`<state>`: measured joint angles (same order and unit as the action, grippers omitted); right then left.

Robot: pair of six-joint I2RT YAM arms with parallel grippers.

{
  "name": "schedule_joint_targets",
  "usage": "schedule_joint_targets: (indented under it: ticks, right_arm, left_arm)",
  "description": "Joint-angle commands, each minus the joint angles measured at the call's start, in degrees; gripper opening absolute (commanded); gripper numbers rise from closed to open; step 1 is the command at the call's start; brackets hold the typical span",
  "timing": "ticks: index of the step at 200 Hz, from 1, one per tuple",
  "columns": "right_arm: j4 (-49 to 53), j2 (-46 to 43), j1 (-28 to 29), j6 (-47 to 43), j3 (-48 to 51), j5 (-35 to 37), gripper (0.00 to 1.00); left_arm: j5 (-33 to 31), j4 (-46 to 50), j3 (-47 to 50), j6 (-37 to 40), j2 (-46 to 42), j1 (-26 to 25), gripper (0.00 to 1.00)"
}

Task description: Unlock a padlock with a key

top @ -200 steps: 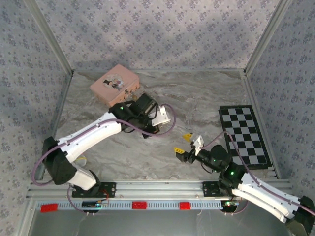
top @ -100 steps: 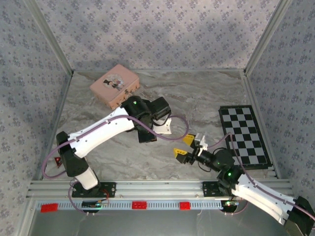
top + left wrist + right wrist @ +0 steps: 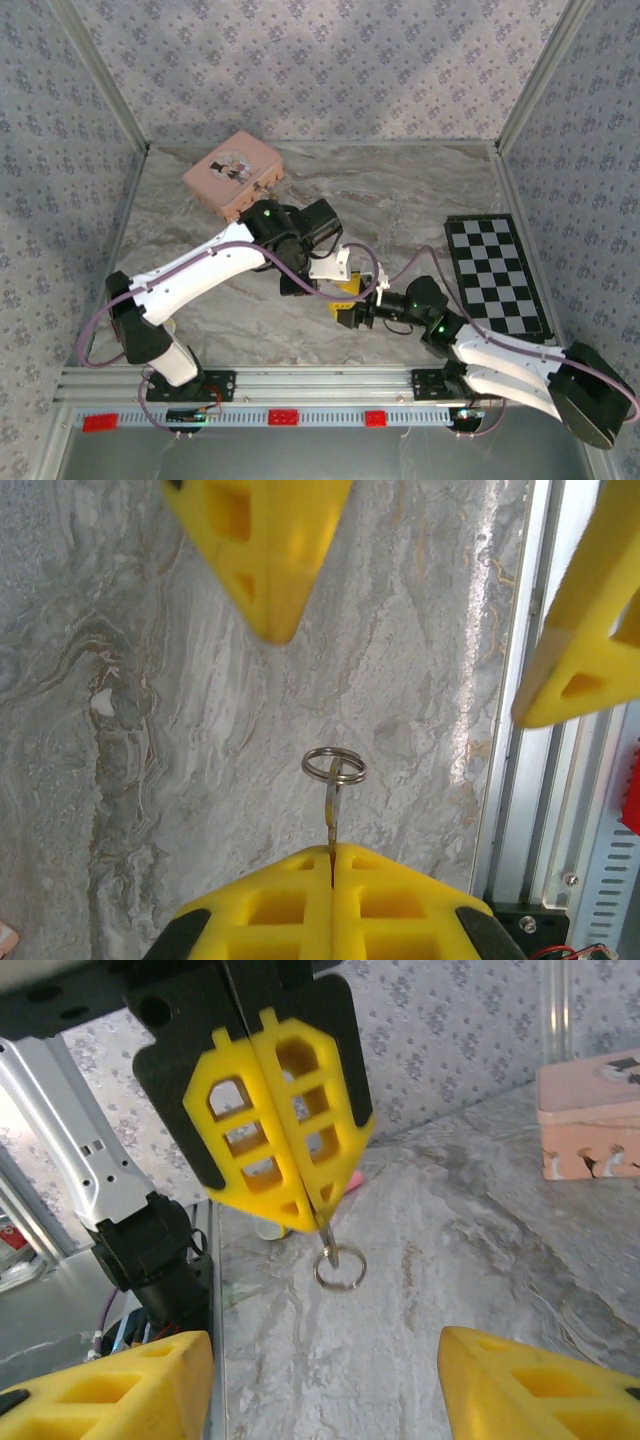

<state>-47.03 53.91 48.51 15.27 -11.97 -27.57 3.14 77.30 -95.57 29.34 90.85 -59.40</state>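
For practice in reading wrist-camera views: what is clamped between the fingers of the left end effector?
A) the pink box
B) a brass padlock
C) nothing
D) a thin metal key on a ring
D: in the left wrist view the left end effector is shut on the key, which sticks out from between its fingertips.

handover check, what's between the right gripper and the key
Nothing: right wrist view shows a bare gap from the right gripper to the key held by the left gripper.
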Motion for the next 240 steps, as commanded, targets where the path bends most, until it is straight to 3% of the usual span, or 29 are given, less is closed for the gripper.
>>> schedule_joint_targets:
  ticks: [1, 59, 114, 137, 171, 240]
  right_arm:
    - [-6.48, 2.57, 0.57, 0.27, -2.26, -4.35, 0.59]
    - [-8.51, 4.63, 1.16, 0.64, -3.62, -7.41, 0.48]
    - [-9.21, 6.48, 2.39, -0.24, -5.0, -6.35, 0.51]
    - [-9.74, 7.47, 2.54, -0.33, -5.63, -6.77, 0.43]
    - [-9.42, 8.38, 2.64, -0.37, -6.17, -7.32, 0.4]
    - [-5.63, 7.36, 2.57, -2.17, -5.58, -4.84, 0.17]
  left_arm:
    - [3.61, -1.26, 1.45, 1.86, -3.79, -0.35, 0.0]
    - [5.56, -1.8, 3.83, 1.76, -5.77, -0.37, 0.0]
    - [6.09, -2.26, 3.99, 1.51, -5.42, -0.37, 0.0]
    - [6.39, -2.35, 4.25, 1.46, -5.33, -0.37, 0.0]
    - [6.53, -2.3, 4.43, 1.31, -5.31, -0.46, 0.0]
    - [6.79, -2.86, 5.29, 1.24, -6.12, -0.53, 0.0]
